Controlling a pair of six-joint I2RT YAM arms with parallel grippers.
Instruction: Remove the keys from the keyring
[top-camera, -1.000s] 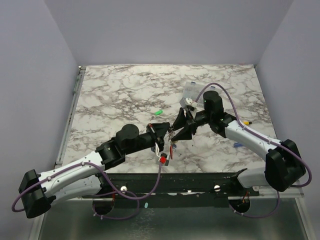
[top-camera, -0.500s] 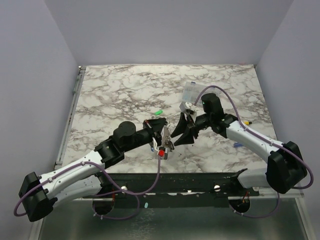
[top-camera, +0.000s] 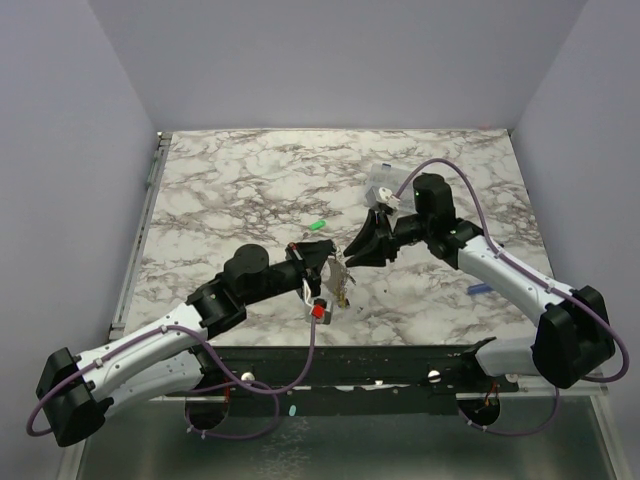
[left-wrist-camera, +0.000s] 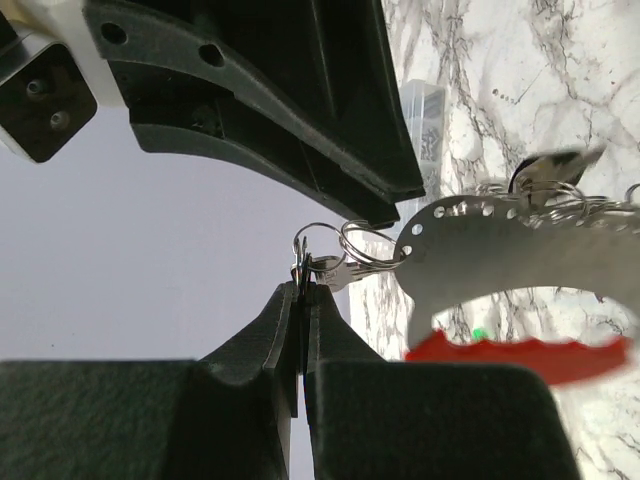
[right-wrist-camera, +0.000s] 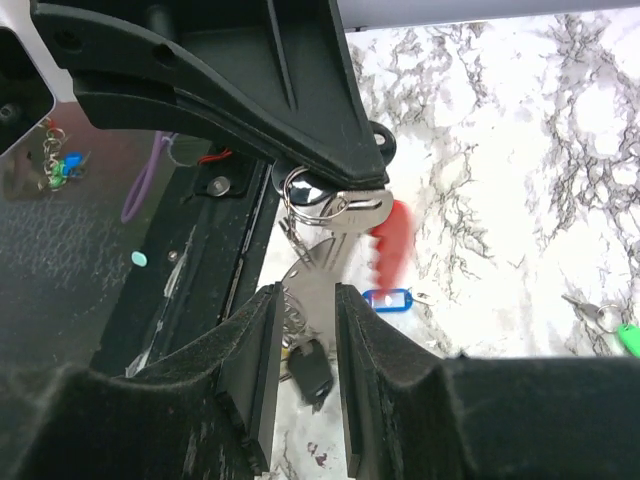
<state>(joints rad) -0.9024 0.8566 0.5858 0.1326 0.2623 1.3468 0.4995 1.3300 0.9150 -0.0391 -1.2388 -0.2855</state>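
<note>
R gripper (right-wrist-camera: 307, 300) has narrowed its jaws over the last sec and now straddles the keys (right-wrist-camera: 310, 278). It's not biting yet. L gripper (left-wrist-camera: 303, 298) stays clenched on the keyring (left-wrist-camera: 299, 250). Bunch hangs in the air btwn the two, just near-side of the box (top-camera: 383, 183). Prob a fresh grip forming to work a key off; keys still on the ring.
</note>
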